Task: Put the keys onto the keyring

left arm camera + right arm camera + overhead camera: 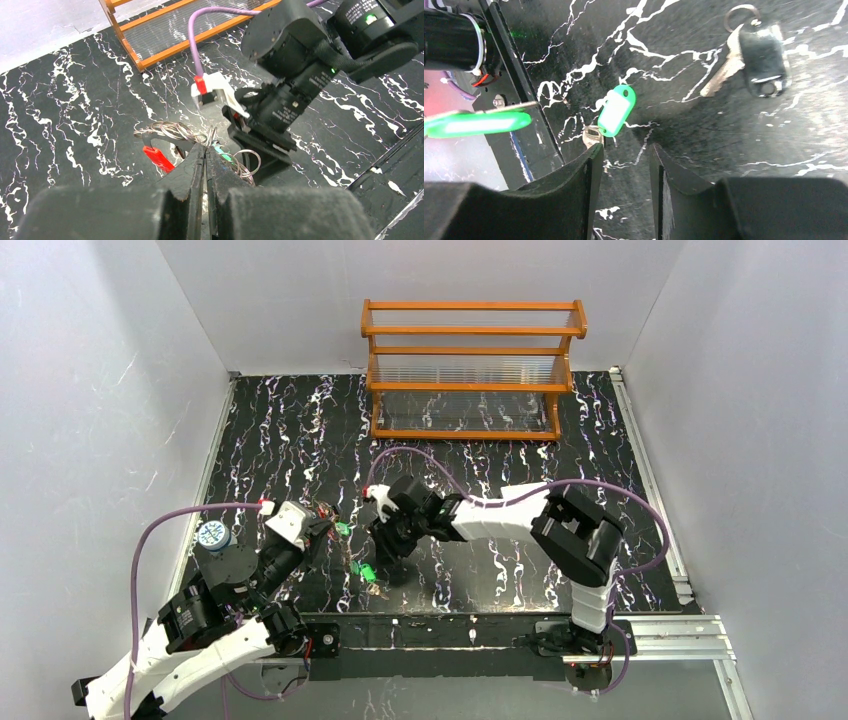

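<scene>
L gripper (206,149): fingers pressed tight together, pinching wire loops of keyring (172,131) right at the tips. Just beside one finger: red tab (157,157) of the ring, hanging off the wire. Just beside the other finger: green key (220,151), tucked against wire and tips. Cannot tell if threaded on or only resting there.

R gripper (625,149): fingers part-spread, gap btwn them empty, pinching nothing. Just past the tips, flat on table (704,165): second green key (616,110), blade end nearest one fingertip, not touching as far as seen. Farther out, well apart from the fingers: black-headed key (760,57) w/ its own small ring, also flat on table. Farthest back, at rear of table: orange rack (470,370), not involved.

Progress (judgement): early to mid. At most one green key on the ring, unconfirmed. To do: grip second green key, thread it on. Yellow key not in any view, whereabouts unknown. Black-headed key lying loose as well.

Writing/labels: white insert in second green key's tag, blank as far as seen. White print on R arm housing (362,10), too small to read. Round blue-white container on table beside L arm (211,534), unreadable. No brand legible anywhere.
</scene>
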{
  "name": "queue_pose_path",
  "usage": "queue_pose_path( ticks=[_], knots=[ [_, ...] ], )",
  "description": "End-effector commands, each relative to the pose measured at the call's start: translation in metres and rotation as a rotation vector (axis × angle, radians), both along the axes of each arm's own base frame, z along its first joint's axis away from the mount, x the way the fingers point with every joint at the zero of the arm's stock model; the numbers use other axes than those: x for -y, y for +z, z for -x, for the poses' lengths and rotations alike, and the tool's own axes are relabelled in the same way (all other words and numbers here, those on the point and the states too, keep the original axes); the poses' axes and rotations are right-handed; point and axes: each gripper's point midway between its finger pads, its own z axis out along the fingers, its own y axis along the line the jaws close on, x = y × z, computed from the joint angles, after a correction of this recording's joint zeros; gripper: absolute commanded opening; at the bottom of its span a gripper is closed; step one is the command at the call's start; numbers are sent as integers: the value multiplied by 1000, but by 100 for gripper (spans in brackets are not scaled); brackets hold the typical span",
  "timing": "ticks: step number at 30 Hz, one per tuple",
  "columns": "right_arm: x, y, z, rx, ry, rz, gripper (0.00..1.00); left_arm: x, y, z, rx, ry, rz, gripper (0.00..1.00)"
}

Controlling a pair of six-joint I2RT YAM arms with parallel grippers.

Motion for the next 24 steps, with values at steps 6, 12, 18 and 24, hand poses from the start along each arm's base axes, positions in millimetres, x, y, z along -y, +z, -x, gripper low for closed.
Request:
queue_pose_path(
  ticks=[6,12,18,24],
  knots=[
    [-11,-16,14,87,-128,210,59,-1,5,-1,15,9,22,0],
    [-21,-32,34,94,-102,243,66,-2,9,1,24,3,41,0],
    [-21,-38,38,173,-97,284,66,2,10,6,29,-39,50,0],
    [-14,-41,39,275,-106,346,57,2,10,7,32,-45,49,0]
  ],
)
